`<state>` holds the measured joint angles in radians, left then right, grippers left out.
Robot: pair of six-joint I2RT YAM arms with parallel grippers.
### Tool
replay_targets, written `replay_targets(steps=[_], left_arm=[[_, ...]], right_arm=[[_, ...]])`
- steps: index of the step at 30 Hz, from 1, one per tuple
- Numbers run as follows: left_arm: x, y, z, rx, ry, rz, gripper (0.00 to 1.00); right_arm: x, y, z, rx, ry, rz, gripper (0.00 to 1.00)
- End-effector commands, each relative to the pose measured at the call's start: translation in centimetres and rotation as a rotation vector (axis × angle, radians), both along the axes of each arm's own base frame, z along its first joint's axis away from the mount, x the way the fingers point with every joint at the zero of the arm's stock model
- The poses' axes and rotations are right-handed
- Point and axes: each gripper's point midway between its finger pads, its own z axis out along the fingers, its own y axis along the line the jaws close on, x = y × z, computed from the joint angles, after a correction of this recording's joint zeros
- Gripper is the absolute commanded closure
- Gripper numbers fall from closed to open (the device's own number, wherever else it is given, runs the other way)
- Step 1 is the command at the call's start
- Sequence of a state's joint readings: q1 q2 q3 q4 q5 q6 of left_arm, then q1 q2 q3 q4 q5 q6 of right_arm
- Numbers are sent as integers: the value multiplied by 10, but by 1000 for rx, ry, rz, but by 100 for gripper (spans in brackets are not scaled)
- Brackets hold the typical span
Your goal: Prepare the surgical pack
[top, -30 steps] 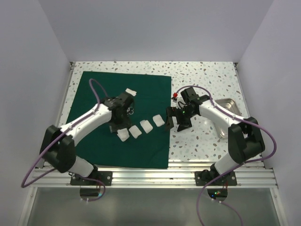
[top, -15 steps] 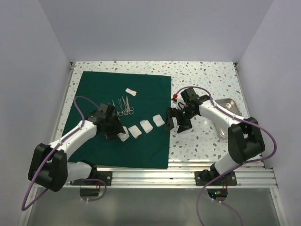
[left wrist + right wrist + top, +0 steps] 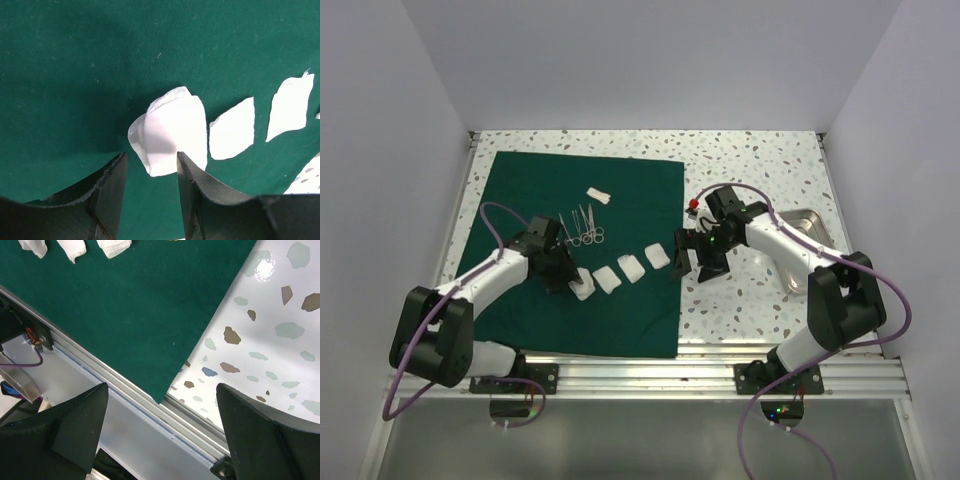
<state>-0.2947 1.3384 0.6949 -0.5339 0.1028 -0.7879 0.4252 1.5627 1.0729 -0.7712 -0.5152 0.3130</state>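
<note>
Both spread: left gripper (image 3: pixel 151 159) over surgical pack (image 3: pixel 75 75), seemingly straddling gauze (image 3: pixel 172 125); right gripper (image 3: pixel 161 390) by the middle of the cloth's right edge.

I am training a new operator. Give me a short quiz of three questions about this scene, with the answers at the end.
1. True or false: the green cloth lies spread flat on the table.
2. What lies nearest the left gripper? A: a gauze square; B: the steel tray; C: the metal instruments.
3. How many gauze squares form the diagonal row on the cloth?
Key: 1 true; 2 A; 3 four.
</note>
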Motion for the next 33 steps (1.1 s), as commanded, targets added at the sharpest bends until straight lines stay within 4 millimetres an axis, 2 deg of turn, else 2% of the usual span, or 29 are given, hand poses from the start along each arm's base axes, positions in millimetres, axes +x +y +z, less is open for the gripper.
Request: replay_targets(steps=[1,12,21,23,30,33], left_arm=[[10,-2,0,-9,-27,-20,53],[16,-3,-7,-7,-39,-21,56],[22,-1,-14,22,-11,-23,64],[23,-1,-15,29,-1,-23,71],[25,5,-13,62,-4,-16,86],[24,6,-12,68,1,-16,99]], right_arm=[[3,1,12,11,-16,-5,7],[2,0,10,3,-9,3,7],[5,2,11,9,-14,7,7],[4,1,11,6,-11,4,7],[3,1,10,6,-13,7,7],[4,2,9,9,-9,6,7]])
